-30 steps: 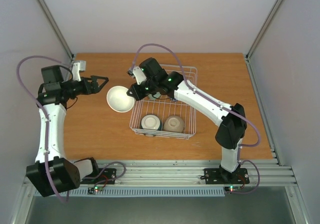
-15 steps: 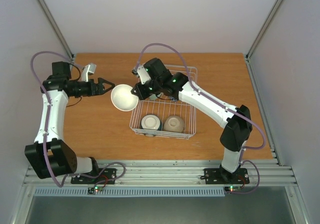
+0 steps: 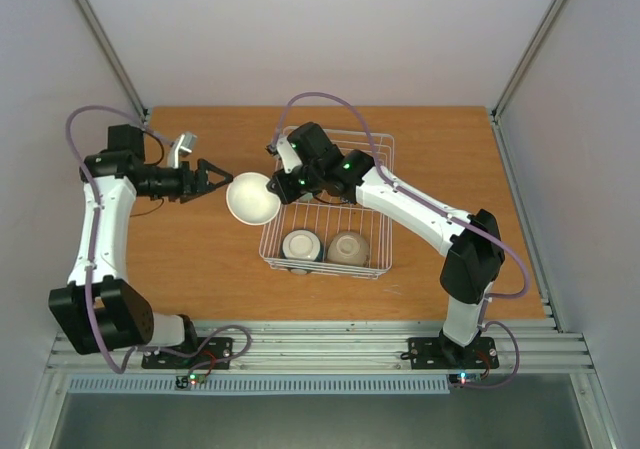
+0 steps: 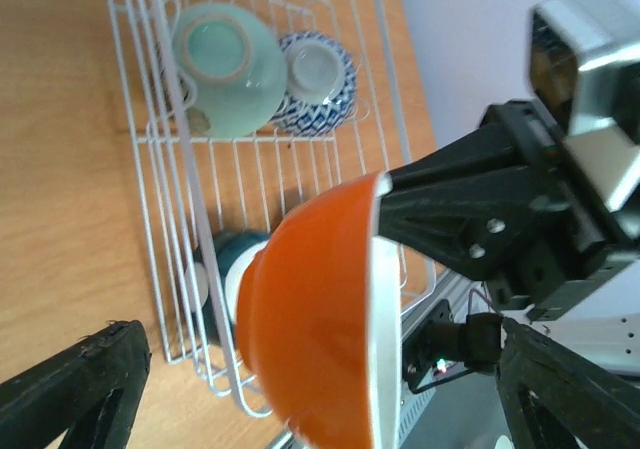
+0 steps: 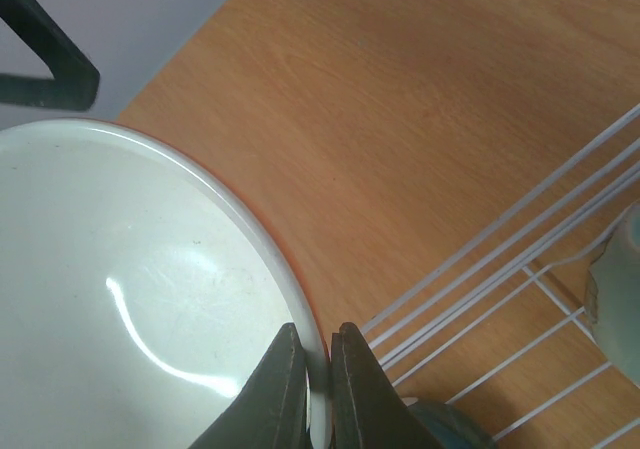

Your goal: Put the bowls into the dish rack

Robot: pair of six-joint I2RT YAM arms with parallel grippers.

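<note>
My right gripper (image 3: 274,187) is shut on the rim of an orange bowl with a white inside (image 3: 252,198) and holds it in the air, tilted, just left of the white wire dish rack (image 3: 385,169). The right wrist view shows the fingers (image 5: 318,369) pinching the rim of the bowl (image 5: 130,299). My left gripper (image 3: 222,180) is open, its tips at the bowl's left edge. In the left wrist view the bowl (image 4: 310,329) sits ahead between the open fingers (image 4: 70,389).
The rack (image 4: 150,169) holds a pale green bowl (image 4: 225,69), a blue patterned bowl (image 4: 315,69) and a dark teal bowl (image 4: 225,259). Two of them show from above (image 3: 301,245) (image 3: 347,247). Bare wooden table (image 3: 190,259) lies left of the rack.
My left gripper has swung right and closed in on the bowl's left edge. My right gripper has carried the bowl slightly right, towards the rack.
</note>
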